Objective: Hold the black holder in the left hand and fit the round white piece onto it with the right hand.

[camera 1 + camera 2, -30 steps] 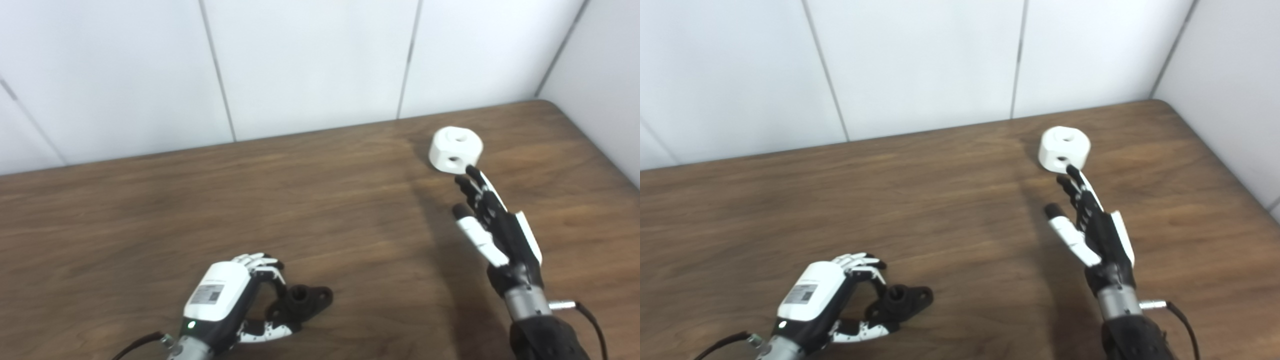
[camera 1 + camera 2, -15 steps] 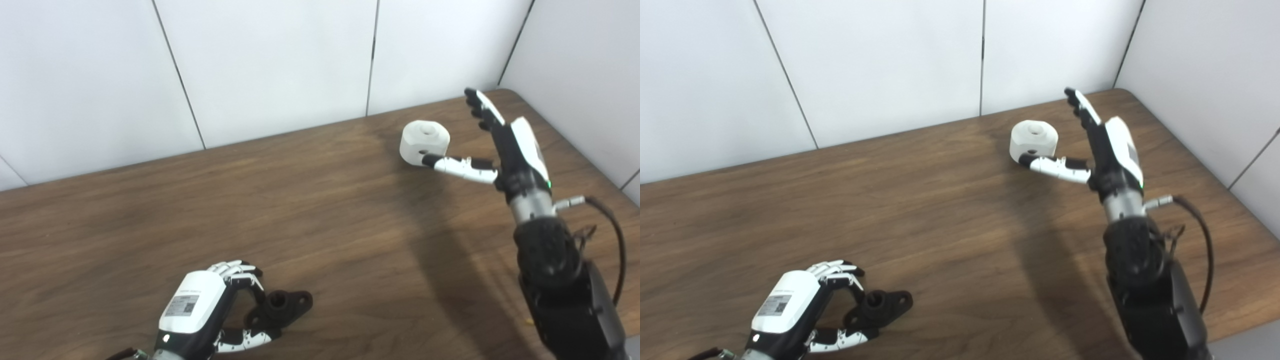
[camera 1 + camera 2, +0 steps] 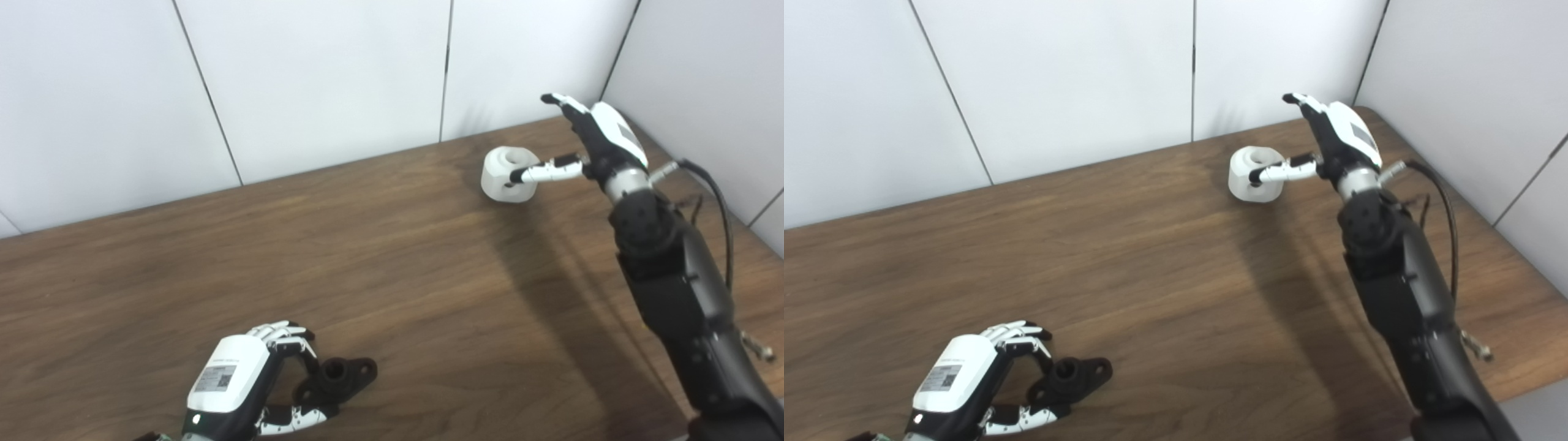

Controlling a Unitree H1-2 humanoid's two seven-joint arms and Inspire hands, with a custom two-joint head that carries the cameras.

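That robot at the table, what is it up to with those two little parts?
It is putting two parts together. Its left hand curls around a black holder lying on the wooden table near the front edge. Its right hand reaches to the far corner, thumb against a round white piece, the fingers raised open above it. The piece is not yet picked up, and the parts lie far apart.
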